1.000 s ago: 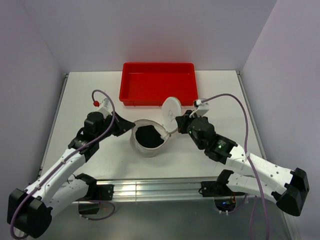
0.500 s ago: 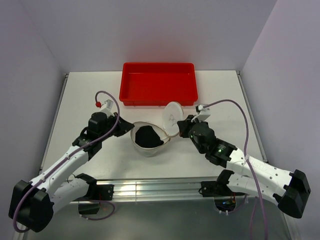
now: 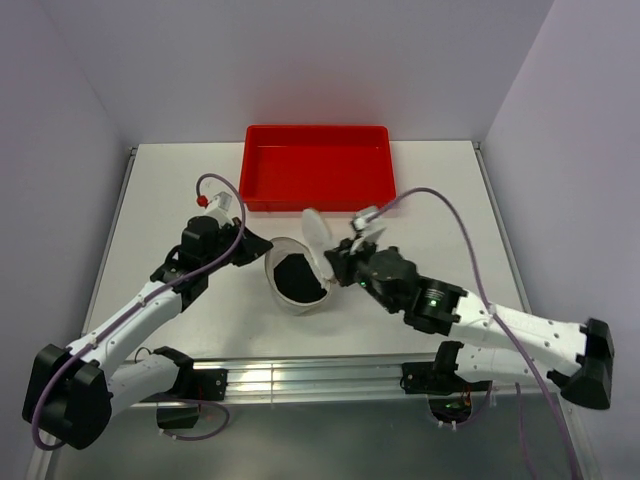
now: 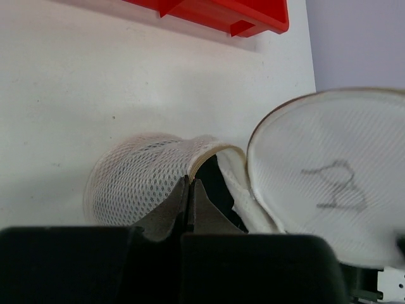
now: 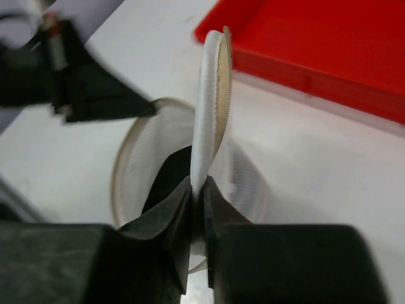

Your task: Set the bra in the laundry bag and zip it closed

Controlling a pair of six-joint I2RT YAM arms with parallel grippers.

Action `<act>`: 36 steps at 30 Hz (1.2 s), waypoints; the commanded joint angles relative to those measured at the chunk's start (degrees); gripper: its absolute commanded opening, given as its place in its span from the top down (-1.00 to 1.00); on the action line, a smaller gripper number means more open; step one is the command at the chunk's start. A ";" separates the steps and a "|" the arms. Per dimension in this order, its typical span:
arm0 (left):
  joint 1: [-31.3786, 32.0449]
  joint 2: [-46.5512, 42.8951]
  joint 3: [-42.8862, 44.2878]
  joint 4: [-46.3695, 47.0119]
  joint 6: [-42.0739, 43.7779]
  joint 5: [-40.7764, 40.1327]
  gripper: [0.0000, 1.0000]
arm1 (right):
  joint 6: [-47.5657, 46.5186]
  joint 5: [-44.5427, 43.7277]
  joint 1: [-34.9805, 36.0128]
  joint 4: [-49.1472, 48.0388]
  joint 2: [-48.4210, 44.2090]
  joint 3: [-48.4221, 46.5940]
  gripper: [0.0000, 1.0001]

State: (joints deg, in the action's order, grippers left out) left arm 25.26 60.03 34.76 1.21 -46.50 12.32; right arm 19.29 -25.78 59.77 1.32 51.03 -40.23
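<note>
The laundry bag (image 3: pixel 272 285), white mesh with a tan rim, stands open at mid table. A black mass (image 3: pixel 298 277) lies inside it; no pale pink bra shows in any view. My left gripper (image 3: pixel 262 252) is shut on the bag's left rim, with the mesh wall (image 4: pixel 139 183) beside its tips (image 4: pixel 190 183). My right gripper (image 3: pixel 330 262) is shut on the edge of the round lid (image 3: pixel 315 232), which it holds upright above the opening. The lid appears edge-on in the right wrist view (image 5: pixel 210 107) above the right gripper (image 5: pixel 197 187). Its dark drawing shows in the left wrist view (image 4: pixel 332 187).
A red rectangular tray (image 3: pixel 316 131) stands just behind the bag, its near wall close to the lid. It also shows in the right wrist view (image 5: pixel 329 38) and the left wrist view (image 4: pixel 253 19). Side walls bound the white table (image 3: pixel 150 200).
My right gripper has moved left and swung the lid from leaning back at the right to standing on edge over the opening. My left gripper has kept its hold on the rim.
</note>
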 commanded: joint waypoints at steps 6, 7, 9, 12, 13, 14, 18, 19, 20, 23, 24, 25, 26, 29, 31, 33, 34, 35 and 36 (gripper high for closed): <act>0.23 0.44 1.28 4.67 1.06 0.78 1.00 | -5.58 0.81 9.58 12.74 9.81 -11.46 -0.54; 0.23 0.44 1.01 4.85 0.97 0.78 1.00 | -5.40 1.60 9.40 12.83 9.01 -11.19 -0.71; 0.23 0.53 0.83 4.50 1.15 0.60 0.99 | -4.96 5.10 8.70 12.13 6.11 -10.58 -0.83; 0.23 0.61 0.66 4.76 0.89 0.60 1.00 | -4.53 8.98 6.17 10.37 4.09 -9.08 -0.81; 0.23 0.61 0.57 4.94 0.80 0.95 1.00 | -4.09 9.52 5.28 10.37 3.82 -8.82 -0.76; 0.23 0.53 0.66 4.94 0.88 1.04 1.00 | -3.21 9.96 4.58 10.28 3.47 -8.55 -0.72; 0.23 -0.18 0.92 3.54 1.76 -0.27 1.00 | 2.41 11.54 -2.54 9.58 1.54 -6.97 -0.50; 0.23 -0.18 1.09 3.01 2.03 -0.62 1.00 | 3.99 11.45 -6.21 9.40 1.36 -5.93 -0.40; 0.23 -0.09 1.44 2.48 2.38 -1.24 1.00 | 6.96 12.15 -8.07 9.23 1.36 -5.39 -0.35; 0.23 0.17 1.80 2.56 2.47 -1.51 1.00 | 12.50 17.14 -14.49 7.13 3.72 -3.37 -0.29; 0.23 0.09 1.71 2.83 2.55 -1.24 0.99 | 13.75 17.86 -15.55 6.59 5.47 -3.02 -0.30; 0.23 0.00 1.54 3.09 2.64 -1.07 1.00 | 14.89 18.39 -16.43 5.63 6.27 -2.23 -0.40; 0.23 -0.17 1.19 3.44 2.64 -0.89 1.00 | 16.81 19.09 -18.44 2.92 7.06 -1.88 -0.45; 0.15 -0.62 1.01 3.53 2.91 -1.15 1.00 | 21.03 24.19 -21.17 -1.65 10.31 -1.35 -0.62; 0.23 -0.27 1.27 2.92 3.08 -1.07 1.00 | 22.80 29.19 -22.67 -5.18 14.18 -2.13 -0.69; 0.23 -0.09 1.18 3.27 3.17 -0.37 1.00 | 23.95 30.87 -22.94 -8.08 18.99 -3.27 -0.70; 0.23 0.00 1.10 3.44 3.17 -0.10 0.99 | 23.78 33.84 -22.85 -8.87 20.42 -4.50 -0.59; 0.23 0.17 1.27 3.36 3.34 -0.19 1.00 | 22.73 36.65 -22.85 -12.19 22.17 -4.86 -0.48; 0.23 0.70 1.53 3.18 3.43 -0.19 0.99 | 22.46 38.51 -22.85 -13.44 22.19 -4.86 -0.39</act>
State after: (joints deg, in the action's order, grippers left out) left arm 25.32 60.84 35.05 2.31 -44.56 11.75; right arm 40.16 3.73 36.95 -2.59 71.35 -42.37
